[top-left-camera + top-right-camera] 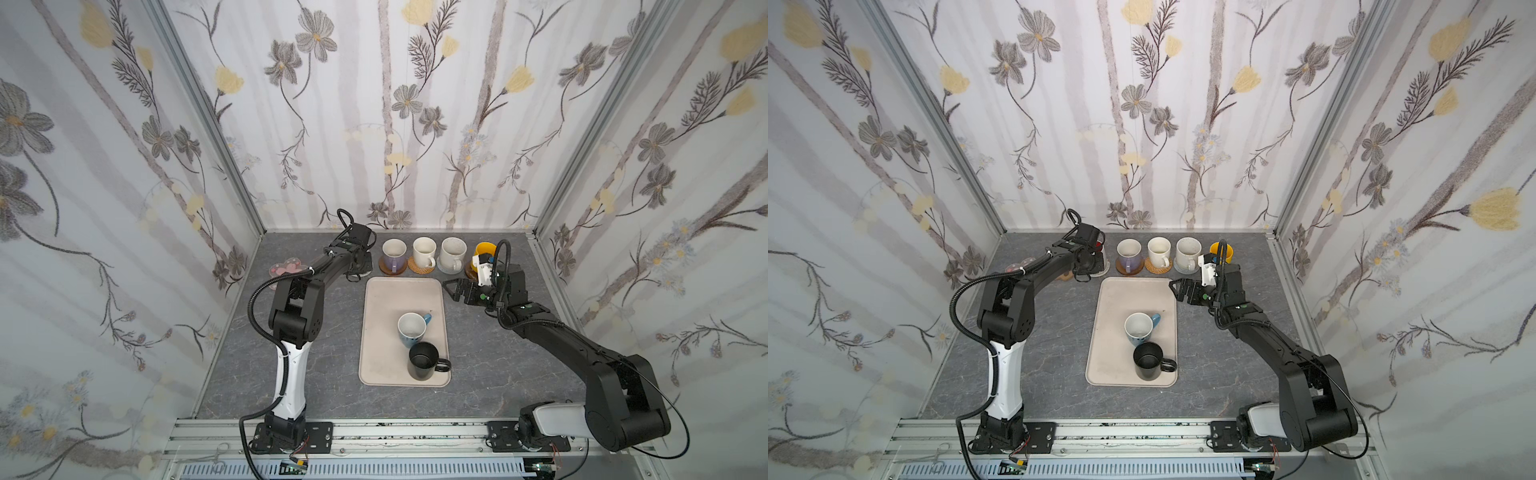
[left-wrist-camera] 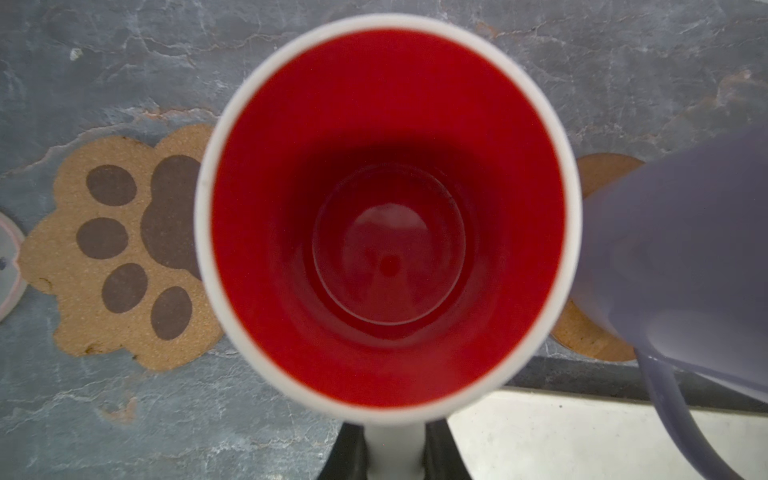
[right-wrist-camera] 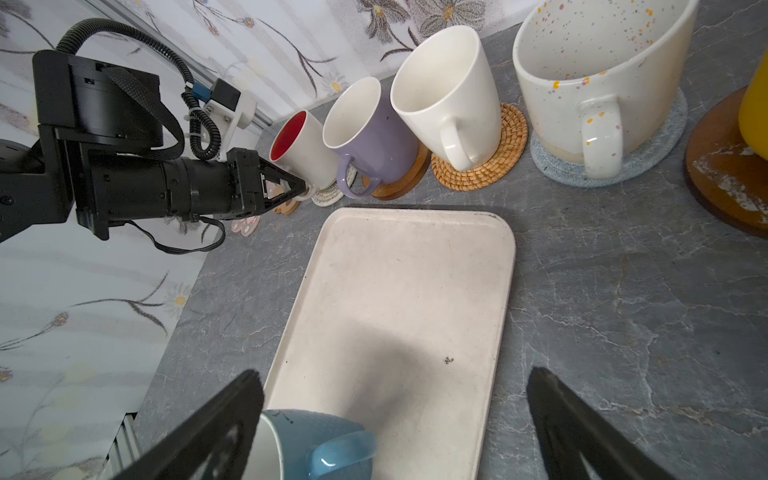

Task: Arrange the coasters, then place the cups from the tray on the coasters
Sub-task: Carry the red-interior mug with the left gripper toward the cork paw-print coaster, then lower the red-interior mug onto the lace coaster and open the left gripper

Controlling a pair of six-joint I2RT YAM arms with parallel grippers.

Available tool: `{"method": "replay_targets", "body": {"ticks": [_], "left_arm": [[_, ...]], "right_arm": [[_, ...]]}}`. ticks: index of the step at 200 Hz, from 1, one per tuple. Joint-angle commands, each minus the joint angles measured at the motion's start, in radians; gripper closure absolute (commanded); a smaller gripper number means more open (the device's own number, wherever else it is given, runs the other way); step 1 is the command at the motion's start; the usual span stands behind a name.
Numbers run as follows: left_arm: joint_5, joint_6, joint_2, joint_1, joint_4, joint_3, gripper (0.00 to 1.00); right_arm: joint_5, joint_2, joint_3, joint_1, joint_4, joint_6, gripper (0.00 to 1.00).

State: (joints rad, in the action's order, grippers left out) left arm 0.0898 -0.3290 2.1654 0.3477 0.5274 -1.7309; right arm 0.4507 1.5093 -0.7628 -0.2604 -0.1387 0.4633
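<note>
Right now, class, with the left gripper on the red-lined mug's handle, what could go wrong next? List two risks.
1. The red-lined mug stands close beside the purple mug; the left gripper, backing off, could knock either.
2. On the tray the blue mug and black mug nearly touch; the open right gripper may bump the black one while taking the blue.

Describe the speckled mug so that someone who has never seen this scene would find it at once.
Find the beige tray in the middle of the scene. Just beyond its far edge, the speckled mug stands in a row between the cream mug and the yellow mug. It is the widest of the three, dotted with coloured specks, and sits on a grey-blue coaster.
</note>
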Motion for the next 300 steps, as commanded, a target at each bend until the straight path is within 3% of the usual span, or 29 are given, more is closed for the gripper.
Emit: {"method": "replay_targets", "body": {"ticks": [1, 58, 79, 102, 160, 208, 226, 300], "left_arm": [[0.012, -0.011, -0.002, 0.000, -0.058, 0.015, 1.00], [0.007, -0.024, -0.013, 0.001, -0.087, 0.076, 0.97], [0.005, -0.027, -0.017, 0.002, -0.092, 0.083, 0.85], [0.006, -0.026, -0.037, 0.004, -0.101, 0.102, 0.58], [0.022, -0.027, -0.116, 0.004, -0.135, 0.169, 0.25], [0.013, -0.024, -0.190, 0.005, -0.138, 0.194, 0.06], [0.008, -0.021, -0.235, 0.004, -0.139, 0.220, 0.00], [-0.103, -0.033, -0.526, 0.037, -0.144, 0.374, 0.00]], "right_arm": [[0.016, 0.003, -0.004, 0.000, -0.033, 0.000, 0.00], [0.014, -0.001, -0.004, 0.000, -0.030, -0.002, 0.00], [0.013, -0.007, -0.003, 0.000, -0.026, -0.003, 0.00], [0.011, -0.019, -0.001, 0.000, -0.021, -0.005, 0.00], [0.017, -0.046, -0.001, -0.002, -0.010, -0.012, 0.00], [0.005, -0.065, -0.007, -0.002, 0.016, -0.027, 0.00], [-0.006, -0.079, -0.007, -0.002, 0.029, -0.034, 0.00], [-0.045, -0.092, -0.038, -0.002, 0.111, -0.058, 0.00]]}}
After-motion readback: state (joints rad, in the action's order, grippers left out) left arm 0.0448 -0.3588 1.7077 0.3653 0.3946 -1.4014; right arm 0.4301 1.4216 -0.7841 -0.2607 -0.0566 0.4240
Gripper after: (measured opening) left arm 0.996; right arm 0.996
